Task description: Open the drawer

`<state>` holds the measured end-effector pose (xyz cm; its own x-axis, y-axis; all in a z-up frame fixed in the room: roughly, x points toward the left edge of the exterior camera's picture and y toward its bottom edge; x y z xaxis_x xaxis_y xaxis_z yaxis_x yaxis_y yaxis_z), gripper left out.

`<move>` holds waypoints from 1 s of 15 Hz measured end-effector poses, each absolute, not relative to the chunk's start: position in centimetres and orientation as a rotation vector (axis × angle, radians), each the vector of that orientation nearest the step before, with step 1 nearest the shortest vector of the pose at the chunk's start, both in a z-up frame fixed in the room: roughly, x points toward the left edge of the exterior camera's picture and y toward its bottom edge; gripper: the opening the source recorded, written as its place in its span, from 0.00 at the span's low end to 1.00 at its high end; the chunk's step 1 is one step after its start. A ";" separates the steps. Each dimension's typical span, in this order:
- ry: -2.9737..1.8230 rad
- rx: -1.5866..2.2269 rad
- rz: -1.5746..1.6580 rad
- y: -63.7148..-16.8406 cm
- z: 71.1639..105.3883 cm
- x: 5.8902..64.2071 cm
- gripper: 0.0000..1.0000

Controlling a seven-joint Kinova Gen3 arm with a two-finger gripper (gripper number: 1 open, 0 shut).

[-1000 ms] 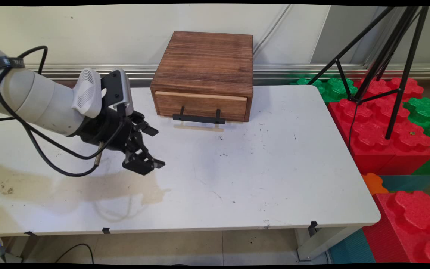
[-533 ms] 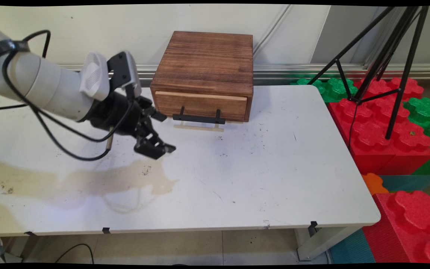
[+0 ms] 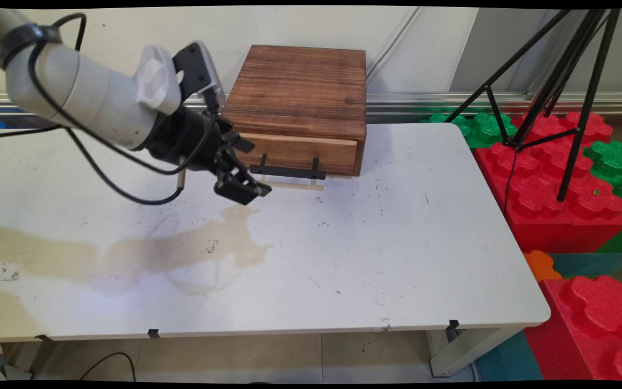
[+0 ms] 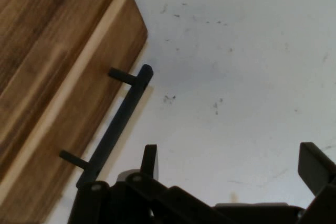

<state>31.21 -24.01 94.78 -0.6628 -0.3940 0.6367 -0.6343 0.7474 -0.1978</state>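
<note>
Grainy matt wooden drawer box [image 3: 297, 102], matt black handle [image 4: 118, 124], scuffed white table [image 3: 397, 243]

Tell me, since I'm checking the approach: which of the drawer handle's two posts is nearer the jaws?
The left post, at the handle end beside the open gripper; the right post stands further along the wooden drawer box.

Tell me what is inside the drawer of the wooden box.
Nothing inside shows. The drawer of the wooden box is shut, its front and black handle covering the contents. The hand hangs open near the handle's left end, empty.
</note>
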 end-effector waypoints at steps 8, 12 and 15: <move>-2.475 0.800 0.615 -27.1 95.0 29.1 1.00; -2.544 0.802 0.653 -29.3 94.2 27.9 1.00; -2.592 0.804 0.674 -31.0 93.5 27.2 1.00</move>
<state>27.16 -31.00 93.50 -0.7806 -0.4356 0.4483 -0.5988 0.7268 -0.3364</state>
